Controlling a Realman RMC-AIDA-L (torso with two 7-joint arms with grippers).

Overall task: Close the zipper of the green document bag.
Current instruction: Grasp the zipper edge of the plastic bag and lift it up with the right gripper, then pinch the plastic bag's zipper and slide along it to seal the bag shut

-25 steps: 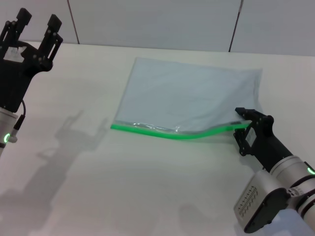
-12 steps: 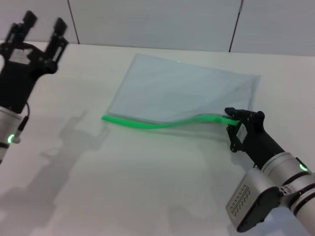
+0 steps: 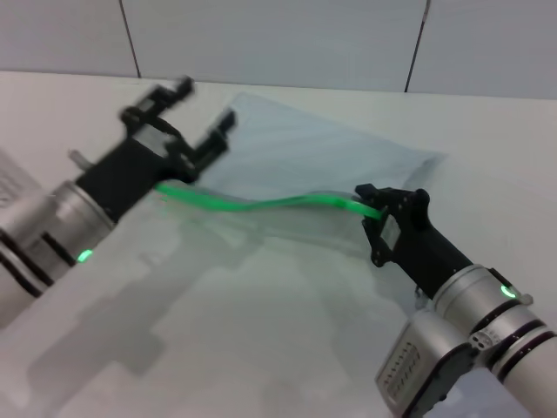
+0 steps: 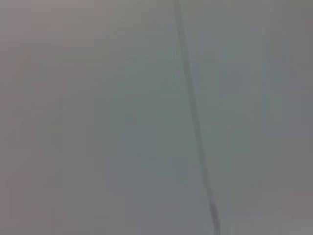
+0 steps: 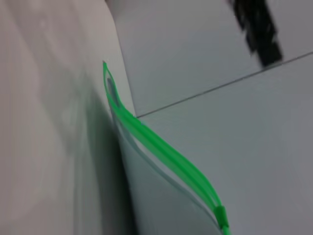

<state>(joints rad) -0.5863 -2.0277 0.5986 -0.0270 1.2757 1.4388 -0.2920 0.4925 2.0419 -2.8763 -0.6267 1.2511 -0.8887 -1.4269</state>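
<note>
At 3 o'clock, the zipper (image 3: pixel 270 202) is clenched by the right gripper (image 3: pixel 376 209); its length runs 9-to-3, while the left gripper (image 3: pixel 187 117) is spread wide.

head view looks down; right wrist shares the zipper (image 5: pixel 166 152) close-up.

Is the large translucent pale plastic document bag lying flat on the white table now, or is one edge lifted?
Lifted: the right gripper holds up the bag's wavy green zipper edge.
</note>
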